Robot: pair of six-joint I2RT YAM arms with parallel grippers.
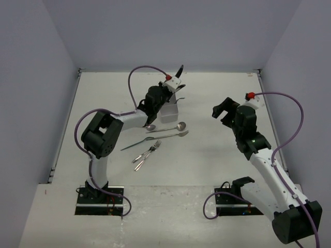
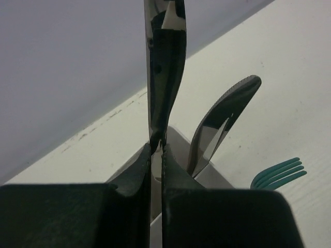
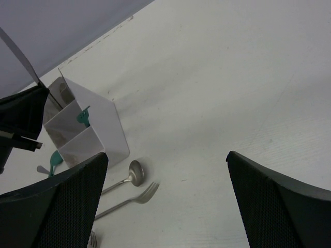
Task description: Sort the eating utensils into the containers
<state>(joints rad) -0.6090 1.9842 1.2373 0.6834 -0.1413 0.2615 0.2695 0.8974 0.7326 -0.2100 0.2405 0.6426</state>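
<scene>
Silver utensil [image 2: 164, 67] stands pinched in our left pincer [image 2: 156, 149] over the white box [image 3: 111, 129]; at three o'clock our right pincer [image 3: 166, 165] gapes wide.

A flat off-white table top [image 1: 217, 103] makes up the floor of the scene, matt and faintly scuffed. A straight seam [image 1: 170, 186] crosses it from left to right on the near side, parting a narrow near board from the main one. Plain pale lilac-grey walls close it in on three sides: a back wall [image 1: 170, 31] along the far edge, a left wall [image 1: 31, 103] and a right wall [image 1: 305, 77], both slanting outward toward the near side. A thin pale grey strip [image 1: 64, 132] runs along the table top's left edge at the foot of the left wall. In the left wrist view, a dark speckled joint line [image 2: 103, 120] marks where a wall meets the table top.
</scene>
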